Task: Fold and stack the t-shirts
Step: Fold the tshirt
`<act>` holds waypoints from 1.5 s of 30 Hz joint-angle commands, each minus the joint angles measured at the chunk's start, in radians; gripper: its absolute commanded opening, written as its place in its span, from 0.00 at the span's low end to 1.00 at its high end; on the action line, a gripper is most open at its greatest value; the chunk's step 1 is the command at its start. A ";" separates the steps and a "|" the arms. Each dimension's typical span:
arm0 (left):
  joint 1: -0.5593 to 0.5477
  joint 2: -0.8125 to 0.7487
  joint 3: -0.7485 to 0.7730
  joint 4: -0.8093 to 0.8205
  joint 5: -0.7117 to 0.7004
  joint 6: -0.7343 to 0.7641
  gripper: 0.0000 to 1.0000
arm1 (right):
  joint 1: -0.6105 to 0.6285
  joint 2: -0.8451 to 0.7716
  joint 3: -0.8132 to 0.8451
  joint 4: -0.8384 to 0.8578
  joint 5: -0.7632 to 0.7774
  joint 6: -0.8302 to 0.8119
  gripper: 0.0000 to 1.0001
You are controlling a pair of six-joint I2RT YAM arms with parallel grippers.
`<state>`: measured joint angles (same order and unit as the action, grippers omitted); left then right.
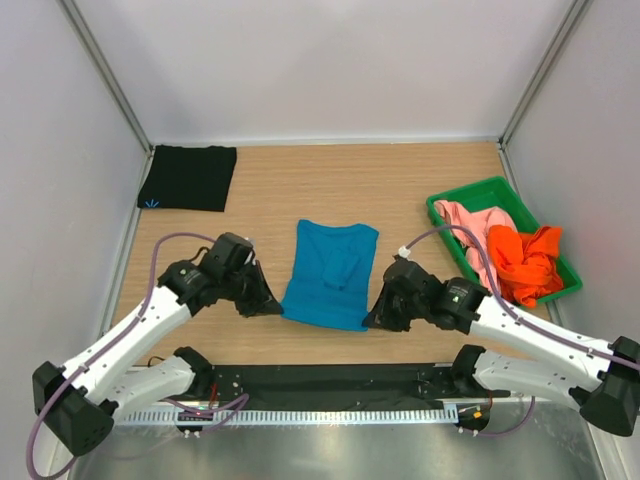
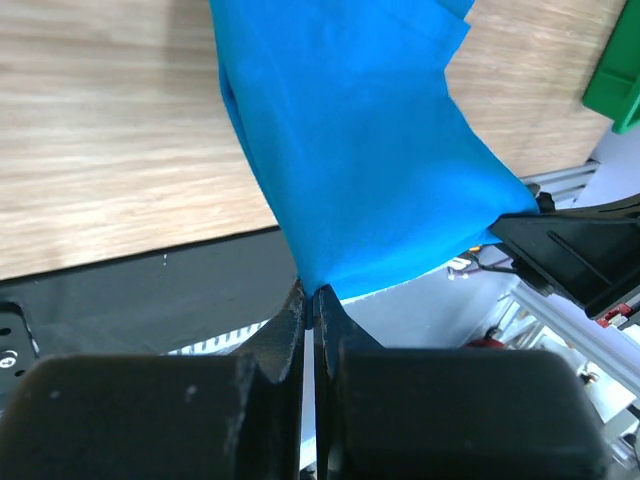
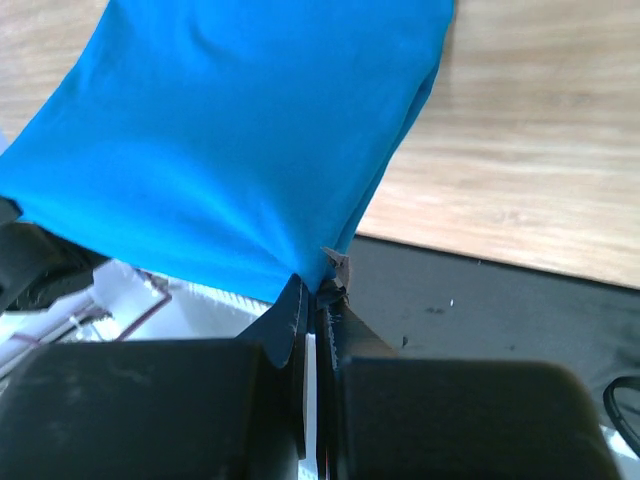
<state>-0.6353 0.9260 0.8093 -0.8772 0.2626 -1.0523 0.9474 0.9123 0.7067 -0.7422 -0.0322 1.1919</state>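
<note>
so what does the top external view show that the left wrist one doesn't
Only the top external view shows the folded black t-shirt at the far left corner, and the pink t-shirt and orange t-shirt heaped in the green tray. Only the left wrist view shows up close the left gripper pinched shut on a near corner of the teal-blue t-shirt. Both show that shirt, the wooden table and part of the tray.
</note>
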 commanded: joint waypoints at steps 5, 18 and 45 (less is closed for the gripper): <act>0.051 0.135 0.157 -0.042 -0.045 0.115 0.00 | -0.091 0.105 0.111 -0.003 -0.020 -0.109 0.01; 0.160 0.338 0.307 0.001 0.018 0.238 0.00 | -0.318 0.235 0.204 0.014 -0.175 -0.256 0.01; 0.253 0.845 0.764 0.067 0.119 0.359 0.00 | -0.637 0.640 0.456 0.049 -0.469 -0.442 0.01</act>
<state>-0.4011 1.7401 1.5139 -0.8463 0.3523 -0.7212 0.3286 1.5276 1.1023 -0.7033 -0.4538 0.7929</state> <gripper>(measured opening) 0.010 0.049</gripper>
